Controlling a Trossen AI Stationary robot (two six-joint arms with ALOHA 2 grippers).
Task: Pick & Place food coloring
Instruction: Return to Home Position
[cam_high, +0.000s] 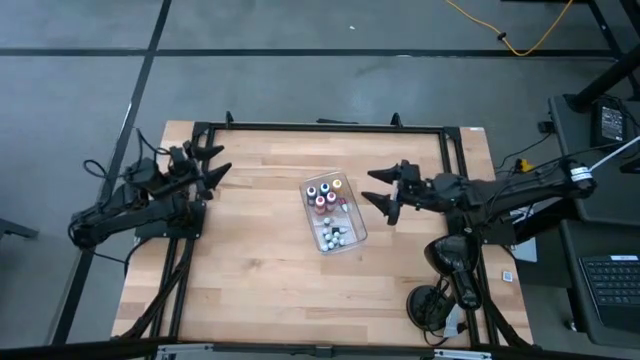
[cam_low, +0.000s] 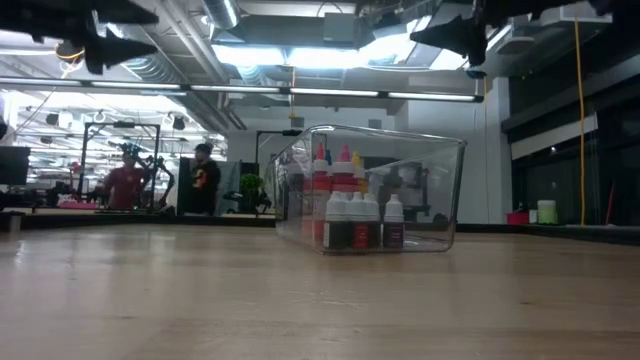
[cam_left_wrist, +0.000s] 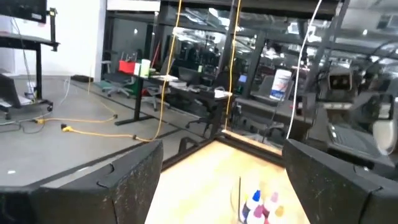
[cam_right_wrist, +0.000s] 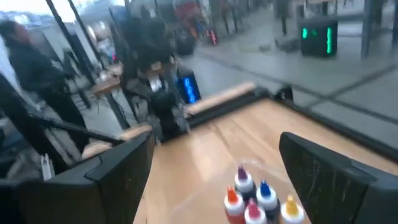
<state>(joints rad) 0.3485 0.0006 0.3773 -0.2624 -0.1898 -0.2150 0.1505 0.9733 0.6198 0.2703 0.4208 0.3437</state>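
Both jaws gape wide, left arm (cam_high: 135, 208) and right arm (cam_high: 500, 190) raised flanking food coloring (cam_high: 325, 196).

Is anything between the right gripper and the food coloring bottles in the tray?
Nothing visible: only bare wooden table lies between the open right gripper and the clear plastic tray walling the small food coloring bottles; left gripper waits opposite.

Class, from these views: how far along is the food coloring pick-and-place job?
Done: the food coloring bottles stand inside the clear tray; none shows loose on the table. In hand: nothing; the left gripper and right gripper hang open, empty, flanking the tray. Left: seemingly only the return home.
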